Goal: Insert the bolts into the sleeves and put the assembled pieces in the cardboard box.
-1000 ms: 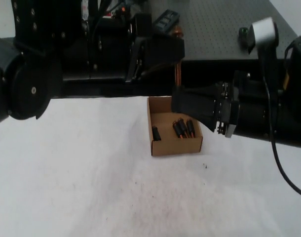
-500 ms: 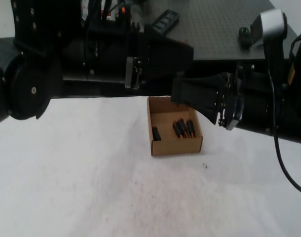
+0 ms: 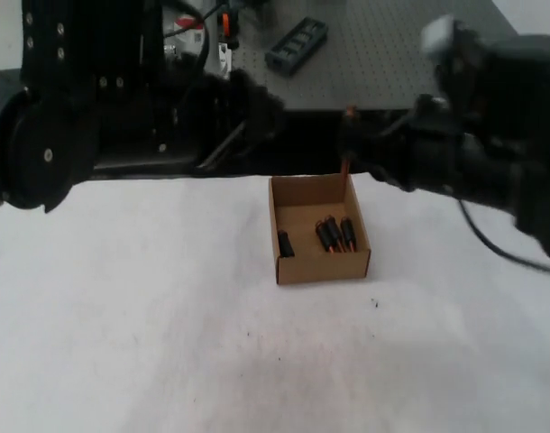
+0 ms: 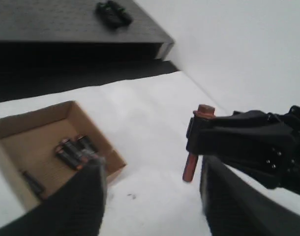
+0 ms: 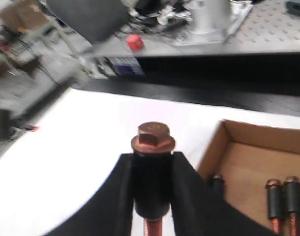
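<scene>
Drawn back from over the brown cardboard box (image 3: 320, 269), the right fingers (image 5: 185, 189) are clamped on the black sleeve (image 5: 151, 189) carrying an upright copper bolt (image 5: 153, 140); the left fingers (image 4: 91, 196) are held apart, empty.

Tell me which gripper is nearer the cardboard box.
Right, as far as the views show. The right gripper, shut on a sleeved bolt, hangs just beyond the cardboard box's far right corner. The left gripper, open and empty, sits farther back, off the far left corner.

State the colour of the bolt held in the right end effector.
The bolt is copper, in a black sleeve; clearest in the right wrist view.
</scene>
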Action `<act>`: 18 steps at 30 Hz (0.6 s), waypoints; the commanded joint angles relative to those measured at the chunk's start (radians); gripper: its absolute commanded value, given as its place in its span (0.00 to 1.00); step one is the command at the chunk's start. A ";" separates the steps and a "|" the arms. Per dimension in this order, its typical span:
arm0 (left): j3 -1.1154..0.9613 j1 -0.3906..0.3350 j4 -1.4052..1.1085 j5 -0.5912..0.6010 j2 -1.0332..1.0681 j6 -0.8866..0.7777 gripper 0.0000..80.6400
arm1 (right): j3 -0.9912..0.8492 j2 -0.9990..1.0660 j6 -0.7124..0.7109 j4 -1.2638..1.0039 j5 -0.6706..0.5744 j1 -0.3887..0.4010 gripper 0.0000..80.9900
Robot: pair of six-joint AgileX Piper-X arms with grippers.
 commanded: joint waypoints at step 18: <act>0.338 0.009 0.173 -0.337 -0.311 0.010 0.01 | -0.729 0.835 -0.277 0.620 0.385 0.043 0.15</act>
